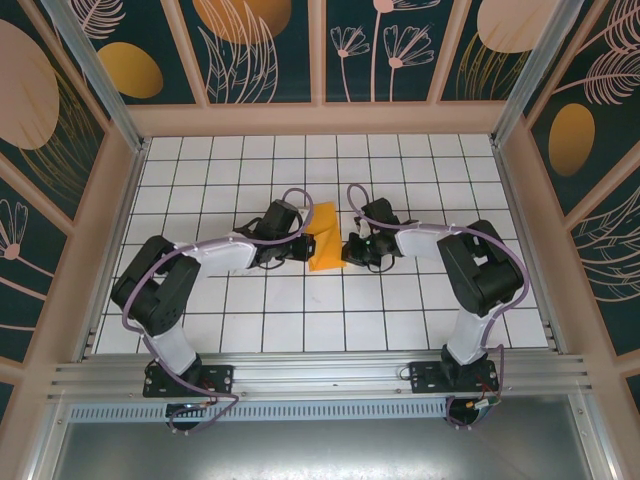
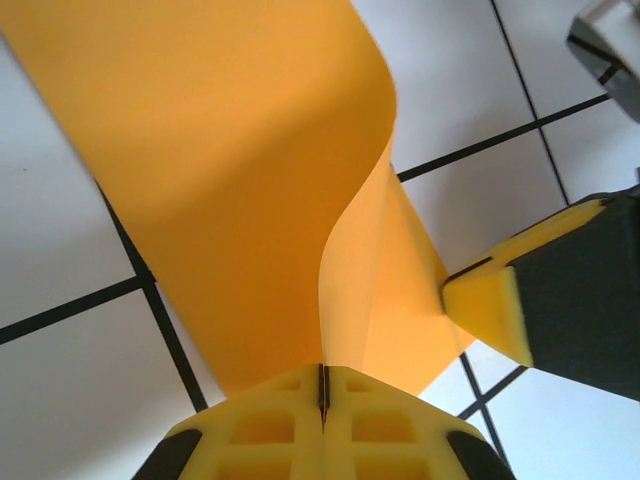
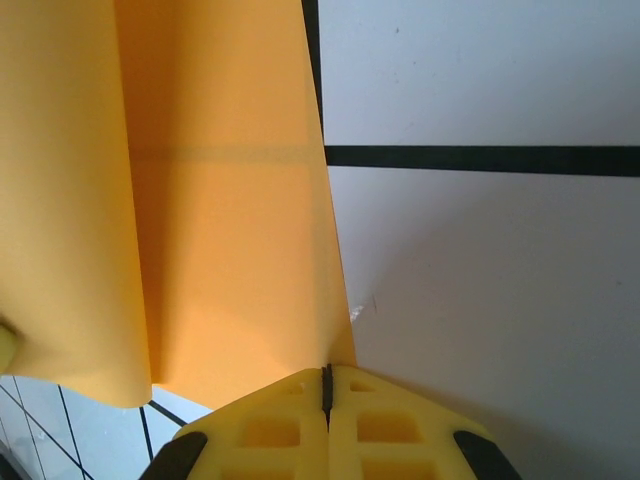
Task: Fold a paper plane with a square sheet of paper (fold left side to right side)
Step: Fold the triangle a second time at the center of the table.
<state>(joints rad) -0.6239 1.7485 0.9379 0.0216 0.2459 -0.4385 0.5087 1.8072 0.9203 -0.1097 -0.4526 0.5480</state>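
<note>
Where the left end effector [image 2: 322,398] and the right end effector [image 3: 326,385] meet, each is clenched on an edge of the square sheet of paper [image 1: 326,243], which curls between them over the desk [image 1: 400,310]. Folding seems begun but uncreased, with later folds left. Whether edges align is hidden.

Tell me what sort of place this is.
Probably a purpose-built robot test cell: a white grid-tiled table boxed in by leaf-patterned wall panels, with a left arm and right arm bolted to an aluminium rail, holding a sheet of paper between them.
</note>
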